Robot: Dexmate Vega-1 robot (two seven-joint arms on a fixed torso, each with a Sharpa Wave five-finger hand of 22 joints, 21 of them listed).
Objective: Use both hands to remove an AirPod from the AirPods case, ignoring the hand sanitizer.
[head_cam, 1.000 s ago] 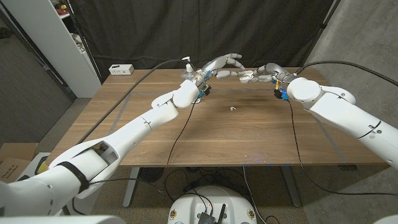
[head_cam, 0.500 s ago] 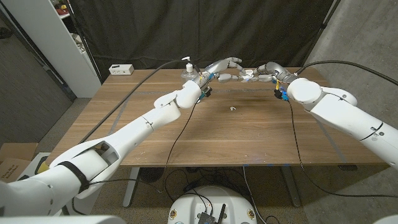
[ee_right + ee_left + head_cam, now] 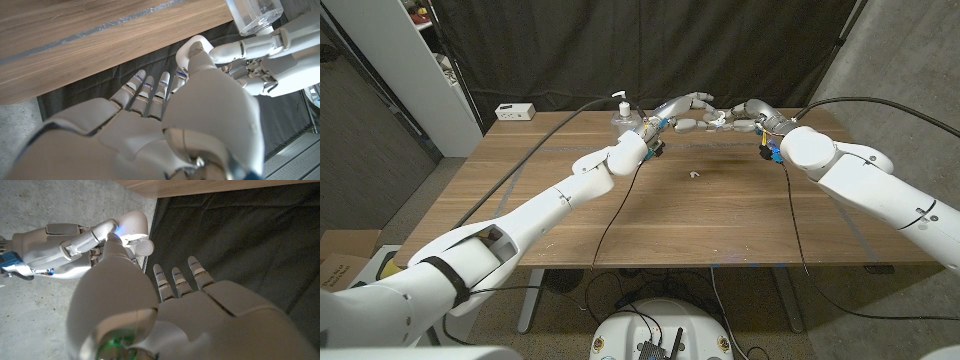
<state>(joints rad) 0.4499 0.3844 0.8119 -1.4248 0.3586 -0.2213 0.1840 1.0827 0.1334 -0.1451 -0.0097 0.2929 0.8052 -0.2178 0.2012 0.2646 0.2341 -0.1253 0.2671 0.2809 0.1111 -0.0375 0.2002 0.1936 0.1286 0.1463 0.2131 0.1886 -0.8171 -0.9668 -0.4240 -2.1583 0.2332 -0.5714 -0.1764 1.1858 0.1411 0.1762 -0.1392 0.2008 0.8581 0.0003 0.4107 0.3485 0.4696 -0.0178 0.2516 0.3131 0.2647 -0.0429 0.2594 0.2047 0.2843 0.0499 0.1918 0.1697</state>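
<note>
- The two hands meet above the far edge of the wooden table (image 3: 720, 215), fingertips toward each other, raised off the surface
- The left hand (image 3: 686, 109) reaches in from the left arm; in the head view its fingers are extended toward the right hand (image 3: 740, 113)
- The AirPods case (image 3: 718, 119) appears as a small white object between the two hands in the head view; it is too small there to tell whether its lid is open
- In the left wrist view the left hand (image 3: 165, 310) shows its palm side, with its fingers (image 3: 176, 277) fairly straight and close together, and its thumb reaching up to touch the right hand's fingers (image 3: 85, 242) around a rounded white shape that may be the case (image 3: 134, 227)
- In the right wrist view the right hand (image 3: 165, 120) shows fairly straight fingers (image 3: 150, 92) and a thumb pressed against the left hand's fingers (image 3: 250, 50)
- Which hand actually bears the case cannot be told; both seem to touch it
- A small white piece, seemingly an AirPod (image 3: 694, 174), lies alone on the table near the middle, well apart from both hands
- The hand sanitizer (image 3: 623, 113), a clear pump bottle, stands upright near the far edge just beside the left wrist; its clear base (image 3: 252, 15) also shows in the right wrist view
- A white box (image 3: 516, 111) sits at the table's far left corner
</note>
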